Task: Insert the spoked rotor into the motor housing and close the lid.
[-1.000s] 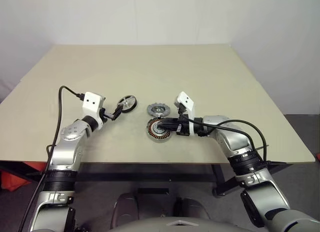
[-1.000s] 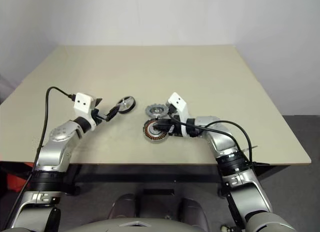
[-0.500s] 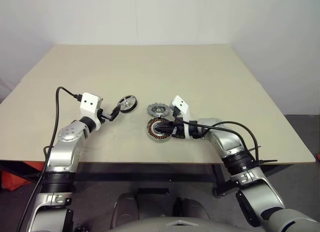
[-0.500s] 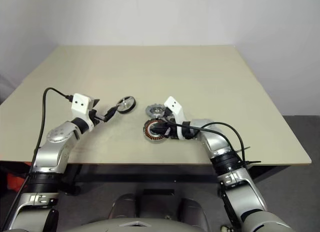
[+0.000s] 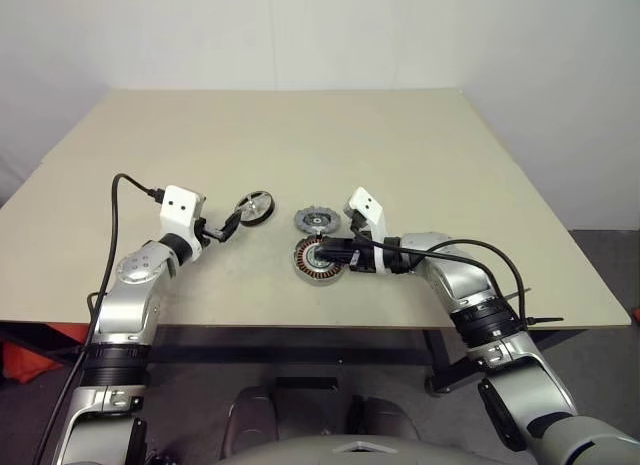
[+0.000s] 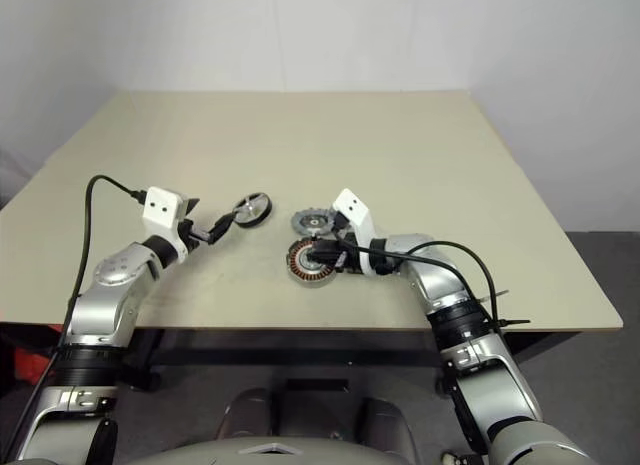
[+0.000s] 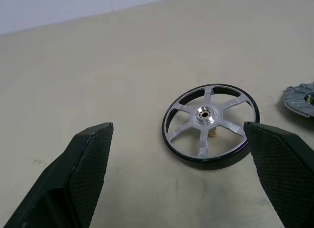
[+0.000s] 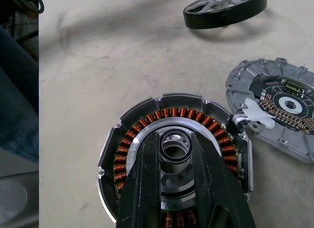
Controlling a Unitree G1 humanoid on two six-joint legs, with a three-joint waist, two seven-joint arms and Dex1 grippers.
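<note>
the spoked rotor [image 7: 210,123] lies flat on the worktop [image 5: 300,135] between the left claw [image 7: 179,169] 's wide-spread fingers. likely light, stiff, slick (grip the rim). right claw [image 8: 175,154], narrow, sits at the motor housing [image 8: 147,125] centre.

I'm seeing the desk [image 5: 300,135] showing plain pale beige. The spoked rotor [image 7: 211,122] is gleaming silver inside a black rim. The motor housing [image 8: 147,139] is showing grey metal ringed with copper-orange windings. The lid [image 8: 274,105] is looking grey with a dark centre. Both claws' fingers [image 7: 83,174] are showing black.
</note>
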